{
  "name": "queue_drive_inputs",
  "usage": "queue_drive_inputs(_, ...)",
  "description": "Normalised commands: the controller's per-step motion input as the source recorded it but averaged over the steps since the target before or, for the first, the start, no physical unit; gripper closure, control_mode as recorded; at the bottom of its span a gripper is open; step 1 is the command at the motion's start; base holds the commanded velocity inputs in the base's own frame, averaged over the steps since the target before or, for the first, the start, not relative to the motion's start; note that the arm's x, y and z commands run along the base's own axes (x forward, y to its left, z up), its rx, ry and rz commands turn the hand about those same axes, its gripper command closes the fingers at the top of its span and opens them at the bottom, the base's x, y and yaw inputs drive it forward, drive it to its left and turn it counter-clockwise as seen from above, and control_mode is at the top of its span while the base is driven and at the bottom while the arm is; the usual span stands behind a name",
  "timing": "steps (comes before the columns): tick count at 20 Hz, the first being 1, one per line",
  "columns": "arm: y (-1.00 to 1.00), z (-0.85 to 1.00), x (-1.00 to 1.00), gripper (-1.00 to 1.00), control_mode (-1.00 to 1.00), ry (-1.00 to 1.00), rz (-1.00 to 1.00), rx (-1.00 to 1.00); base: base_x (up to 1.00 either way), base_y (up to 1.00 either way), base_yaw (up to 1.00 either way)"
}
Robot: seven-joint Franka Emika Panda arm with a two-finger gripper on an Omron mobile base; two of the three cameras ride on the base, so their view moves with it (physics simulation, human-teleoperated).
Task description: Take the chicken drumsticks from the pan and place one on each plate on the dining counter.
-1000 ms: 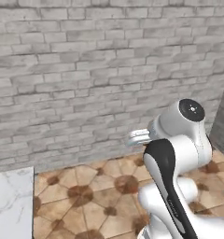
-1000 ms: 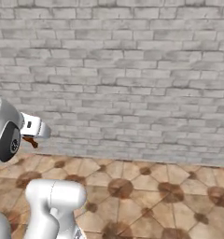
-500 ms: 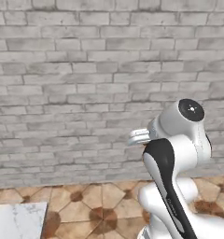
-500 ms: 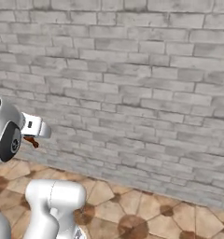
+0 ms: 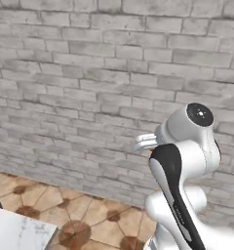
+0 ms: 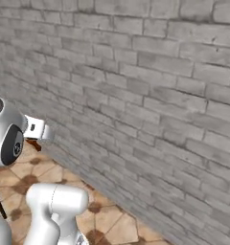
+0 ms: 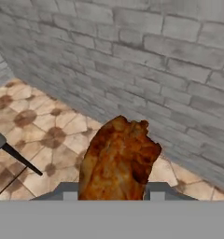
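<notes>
So the gripper point(image 7: 113, 193) is clamped down on a chicken drumstick point(image 7: 118, 158). In the hand view the orange-brown meaty end sticks up right between the jaws, held up in the air with the brick wall point(image 7: 146, 60) and the patterned floor tiles point(image 7: 37, 126) behind it. The fingertips themselves are mostly buried behind the meat, so you can't really see the pads touching it, and the bone end is hidden too.

From the right base view there's just a tiny dark-brown bit of the drumstick point(image 6: 35, 145) peeking out under the white hand. In the left base view a corner of the white marble dining counter point(image 5: 16, 234) is cut off at the bottom left.
</notes>
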Motion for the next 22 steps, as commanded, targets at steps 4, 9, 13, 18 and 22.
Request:
queue_drive_inputs(4, 0.0, 0.0, 0.0, 1.0, 1.0, 0.0, 0.0, 0.0, 0.74, -0.17, 0.62)
queue_drive_inputs(9, 0.0, 0.0, 0.0, 1.0, 1.0, 0.0, 0.0, 0.0, 0.75, -0.17, 0.62)
queue_drive_inputs(13, 0.0, 0.0, 0.0, 1.0, 1.0, 0.0, 0.0, 0.0, 0.76, -0.18, 0.62)
queue_drive_inputs(18, 0.0, 0.0, 0.0, 1.0, 1.0, 0.0, 0.0, 0.0, 0.78, -0.27, 0.49)
queue_drive_inputs(22, 0.0, 0.0, 0.0, 1.0, 1.0, 0.0, 0.0, 0.0, 0.82, -0.33, 0.4)
